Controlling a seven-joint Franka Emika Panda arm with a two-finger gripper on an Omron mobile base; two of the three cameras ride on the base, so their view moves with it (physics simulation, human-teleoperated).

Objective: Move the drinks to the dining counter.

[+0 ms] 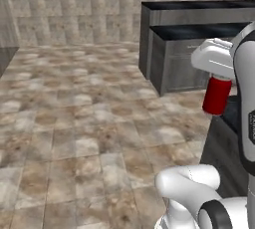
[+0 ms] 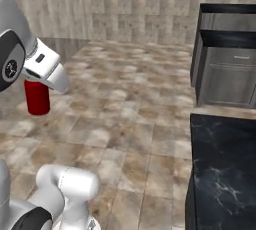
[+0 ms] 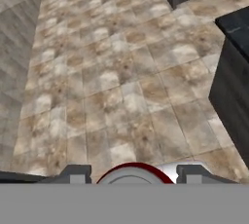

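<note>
We see our jaws [image 3: 131, 175] clamped on a red can [image 1: 217, 96], held upright in the air above the tiled floor [image 1: 74, 113]. The two-level table [image 1: 189, 49] stands well apart, ahead.

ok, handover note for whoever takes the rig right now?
Tool: shut on a red can, carried in the air over the tiled floor.
Can also shows in the right base view, hanging under the hand.
Dining counter: two-level, black top, ahead across the floor; no drinks seen on the part in view.
A lower black-topped block sits close on the right.
Done: one can picked up.
Left: bring it to the dining counter, set it down, then fetch the other drinks.
</note>
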